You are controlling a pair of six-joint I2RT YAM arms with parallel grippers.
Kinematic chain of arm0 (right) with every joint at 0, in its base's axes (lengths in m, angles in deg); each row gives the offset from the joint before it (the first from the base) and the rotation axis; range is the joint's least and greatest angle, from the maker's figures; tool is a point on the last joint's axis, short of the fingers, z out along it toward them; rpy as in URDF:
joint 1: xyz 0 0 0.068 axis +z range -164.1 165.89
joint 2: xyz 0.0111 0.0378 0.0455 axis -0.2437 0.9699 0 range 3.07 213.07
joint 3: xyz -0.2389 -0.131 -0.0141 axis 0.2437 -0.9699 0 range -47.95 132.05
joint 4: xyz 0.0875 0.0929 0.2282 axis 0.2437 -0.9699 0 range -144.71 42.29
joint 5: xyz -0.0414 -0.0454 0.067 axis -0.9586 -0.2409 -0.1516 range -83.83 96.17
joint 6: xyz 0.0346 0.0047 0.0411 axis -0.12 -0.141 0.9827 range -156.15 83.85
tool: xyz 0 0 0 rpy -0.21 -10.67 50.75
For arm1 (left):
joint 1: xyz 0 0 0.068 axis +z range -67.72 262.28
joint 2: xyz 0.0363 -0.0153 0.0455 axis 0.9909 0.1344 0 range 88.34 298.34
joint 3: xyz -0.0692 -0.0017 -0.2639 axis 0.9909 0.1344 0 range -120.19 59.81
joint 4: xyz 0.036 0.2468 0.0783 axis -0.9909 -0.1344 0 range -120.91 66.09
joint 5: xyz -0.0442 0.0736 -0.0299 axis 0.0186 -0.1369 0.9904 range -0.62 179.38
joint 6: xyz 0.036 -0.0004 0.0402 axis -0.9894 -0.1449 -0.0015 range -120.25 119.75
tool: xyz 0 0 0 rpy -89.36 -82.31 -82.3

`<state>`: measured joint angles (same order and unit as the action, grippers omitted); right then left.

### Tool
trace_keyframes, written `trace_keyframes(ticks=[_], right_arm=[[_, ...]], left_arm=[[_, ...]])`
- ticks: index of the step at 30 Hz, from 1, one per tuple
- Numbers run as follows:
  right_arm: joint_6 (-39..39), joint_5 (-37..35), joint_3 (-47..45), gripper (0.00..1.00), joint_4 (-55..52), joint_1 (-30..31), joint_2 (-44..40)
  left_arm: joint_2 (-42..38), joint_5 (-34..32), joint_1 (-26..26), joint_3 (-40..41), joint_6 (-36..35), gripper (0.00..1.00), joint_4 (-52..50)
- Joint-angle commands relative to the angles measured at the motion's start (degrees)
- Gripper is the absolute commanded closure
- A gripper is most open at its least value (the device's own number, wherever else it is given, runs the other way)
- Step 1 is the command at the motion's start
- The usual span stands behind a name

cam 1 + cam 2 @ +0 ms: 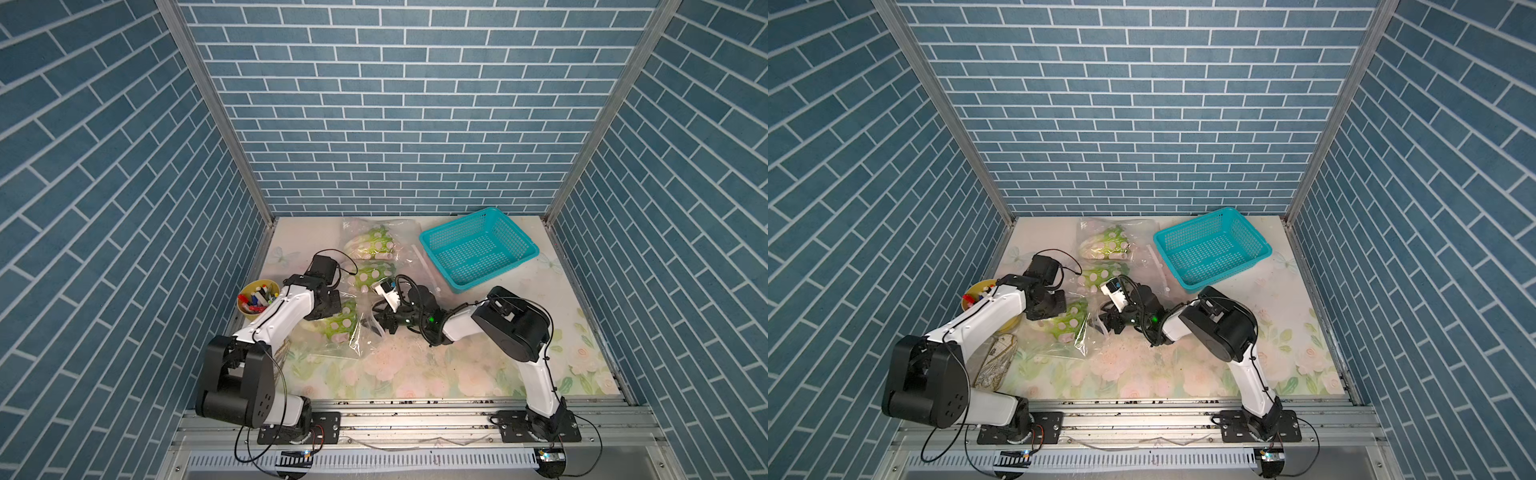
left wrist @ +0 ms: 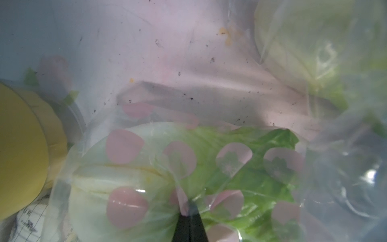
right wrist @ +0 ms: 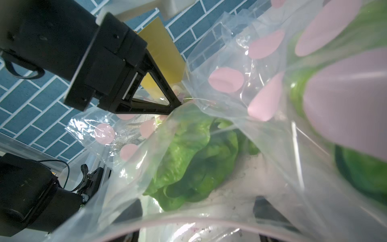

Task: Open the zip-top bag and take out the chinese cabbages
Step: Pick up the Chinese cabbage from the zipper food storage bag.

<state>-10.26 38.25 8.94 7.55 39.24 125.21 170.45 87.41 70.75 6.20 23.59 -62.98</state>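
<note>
Clear zip-top bags (image 1: 358,344) (image 1: 1080,345) printed with pink dots lie across the mat's left middle, in a row running toward the back. Through their film show three chinese cabbages, one to a bag: a near one (image 1: 340,322) (image 1: 1069,323), a middle one (image 1: 372,274) and a back one (image 1: 368,245). My left gripper (image 1: 329,309) (image 2: 189,207) is shut on a pinch of the near bag's film over the near cabbage (image 2: 146,178). My right gripper (image 1: 380,325) (image 3: 196,211) stands open at the bag's mouth. The pink zip rim arcs between its fingers (image 3: 130,209), and green leaves (image 3: 199,159) lie just ahead.
A teal basket (image 1: 438,264) (image 1: 1169,264) sits at the back right. A yellow cup (image 1: 257,299) (image 2: 21,157) of pens stands by the left arm, close to the near bag. A netted pouch (image 1: 996,361) lies under the left arm. Brick-patterned walls enclose three sides.
</note>
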Motion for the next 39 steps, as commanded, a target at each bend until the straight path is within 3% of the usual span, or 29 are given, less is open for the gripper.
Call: trace_keyframes(ticks=[1,9,22,27,34,39], right_arm=[[3.16,2.35,2.85,0.17,4.90,0.10,2.57],[6.25,5.60,7.02,0.25,6.80,0.10,7.65],[7.07,9.48,12.32,0.41,2.23,0.33,10.03],[7.12,10.34,12.93,0.41,0.33,0.27,10.08],[2.30,14.63,18.32,0.36,-14.07,0.32,9.86],[1.99,16.11,18.59,0.35,-13.94,0.44,10.06]], left_arm=[[1.24,6.11,0.19,2.94,1.65,1.00,0.68],[-1.71,9.40,0.19,5.86,3.11,1.00,2.18],[-8.85,9.05,0.24,6.79,3.41,1.00,0.72],[-8.70,9.64,0.19,8.52,4.50,1.00,2.13],[-9.02,9.69,0.19,8.87,4.72,1.00,2.91],[-9.07,10.01,0.19,9.24,4.81,1.00,3.67]])
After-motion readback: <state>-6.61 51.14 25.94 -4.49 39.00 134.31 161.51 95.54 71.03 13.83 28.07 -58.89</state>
